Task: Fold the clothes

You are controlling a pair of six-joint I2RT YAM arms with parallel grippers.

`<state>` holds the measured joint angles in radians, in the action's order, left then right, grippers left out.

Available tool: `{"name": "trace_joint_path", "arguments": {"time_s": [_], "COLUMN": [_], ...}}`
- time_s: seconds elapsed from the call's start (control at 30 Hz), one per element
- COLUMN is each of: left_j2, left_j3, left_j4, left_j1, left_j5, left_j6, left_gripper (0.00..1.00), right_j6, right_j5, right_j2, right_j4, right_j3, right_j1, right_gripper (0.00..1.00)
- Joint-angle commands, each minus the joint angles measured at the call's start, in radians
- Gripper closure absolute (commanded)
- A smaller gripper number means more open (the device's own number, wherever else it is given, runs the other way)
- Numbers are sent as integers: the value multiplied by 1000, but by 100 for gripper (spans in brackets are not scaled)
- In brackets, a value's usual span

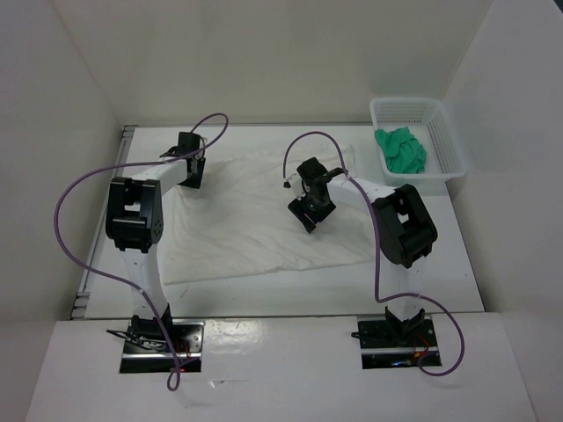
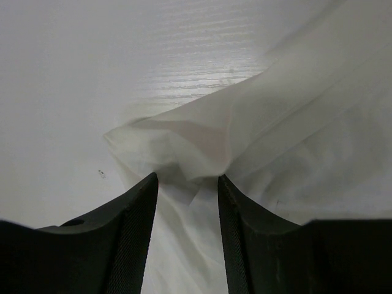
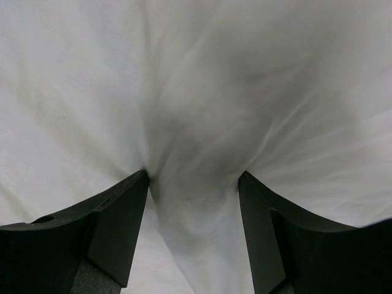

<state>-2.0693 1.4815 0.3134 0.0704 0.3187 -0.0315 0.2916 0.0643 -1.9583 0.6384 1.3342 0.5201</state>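
Clothes [image 1: 255,220] lie spread on the table [image 1: 453,264] between your two arms
Your left gripper [image 2: 187,179] stands with jaws apart astride the bunched far-left corner; your right gripper [image 3: 193,176], jaws also apart, presses into a fabric ridge right of the middle

Robotics lab: white partition walls [image 1: 264,61] enclosing table [image 1: 290,294], bolted arms [image 1: 136,220].

white table [image 1: 290,297] with 1 white garment [image 1: 255,220], 1 mesh basket [image 1: 455,145]
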Motion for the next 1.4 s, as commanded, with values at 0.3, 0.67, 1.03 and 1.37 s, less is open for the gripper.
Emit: {"name": "trace_joint_path", "arguments": {"time_s": [0.3, 0.67, 1.03, 1.37], "left_j2": [-35, -64, -164, -250], "left_j3": [83, 168, 327, 476], "left_j4": [-8, 10, 44, 85], "left_j1": [5, -24, -89, -146], "left_j5": [36, 45, 23, -55], "left_j6": [-31, -59, -68, -59], "left_gripper": [69, 84, 84, 84], "right_j6": [12, 21, 21, 21], "right_j5": [3, 3, 12, 12], "right_j2": [-8, -8, -17, -27], "right_j4": [110, 110, 119, 119], "right_j3": [-43, -43, -43, -43], "right_j1": [14, 14, 14, 14], "right_gripper": [33, 36, 37, 37]}}
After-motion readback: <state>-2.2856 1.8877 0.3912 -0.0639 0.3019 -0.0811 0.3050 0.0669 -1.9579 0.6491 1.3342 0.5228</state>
